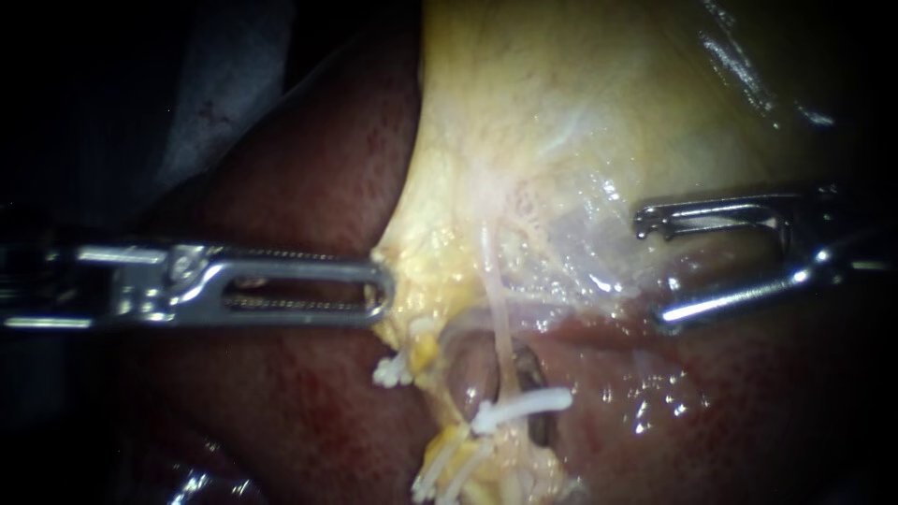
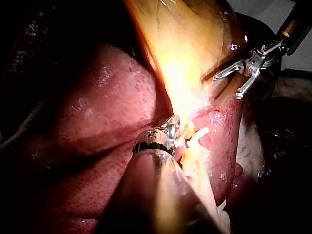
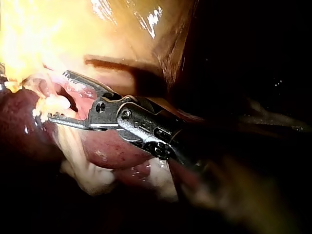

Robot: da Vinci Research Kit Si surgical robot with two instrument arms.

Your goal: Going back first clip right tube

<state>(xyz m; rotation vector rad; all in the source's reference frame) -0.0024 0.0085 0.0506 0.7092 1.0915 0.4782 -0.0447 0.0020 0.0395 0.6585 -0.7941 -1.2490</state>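
Observation:
The yellow gallbladder (image 1: 561, 122) lies over the dark red liver (image 1: 309, 187). A thin pale tube (image 1: 502, 323) runs down from it, and a white clip (image 1: 522, 405) sits across its lower part. My left instrument (image 1: 377, 292) comes in level, its jaws shut on the gallbladder's yellow edge; it also shows in the left wrist view (image 2: 171, 130). My right instrument (image 1: 652, 271) stands with jaws open, empty, up and to the right of the clip and clear of the tube. The same open jaws show in both wrist views (image 3: 58, 95) (image 2: 227, 87).
A darker tube (image 1: 465, 367) curves just left of the pale one. More white clips sit on yellow tissue below the clip, with a small white clip under the left jaws. Wet liver surface (image 1: 711, 411) lies beneath the right instrument.

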